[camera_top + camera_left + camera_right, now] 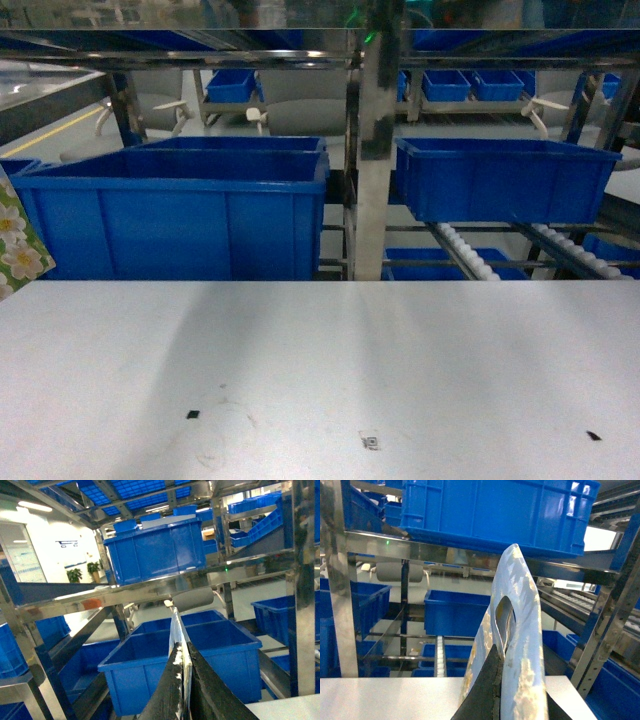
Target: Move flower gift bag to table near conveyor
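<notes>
Right gripper [512,680]: in your right wrist view the two dark fingers are clamped on the flower gift bag [520,605]. The bag stands upright, rising from the bottom centre of the frame to just under a blue bin [495,510] on the upper shelf. Its pale-blue face with whitish print shows, and the handle hole [502,620] opens just above the fingertips. The bag is held in the air above the far edge of the table [395,695], which fills the lower left. A line of white rollers of the conveyor [440,650] runs behind it, left of centre.

Left gripper [184,652]: in your left wrist view the fingers are closed on a thin white paper edge [176,625] at the bottom centre. You cannot tell from this view what the paper belongs to. Blue bins [200,655] sit behind it, and a corner of the table [285,707] shows at the lower right.

Head view: neither gripper is in frame. The table [320,360] fills the lower half, with a small square sticker [370,440] near the bottom centre. A flower-printed item [15,240] juts in at the left edge; whether it is the same bag cannot be told. Conveyor [470,255] rollers slope at right of centre, below a blue bin [505,180].
</notes>
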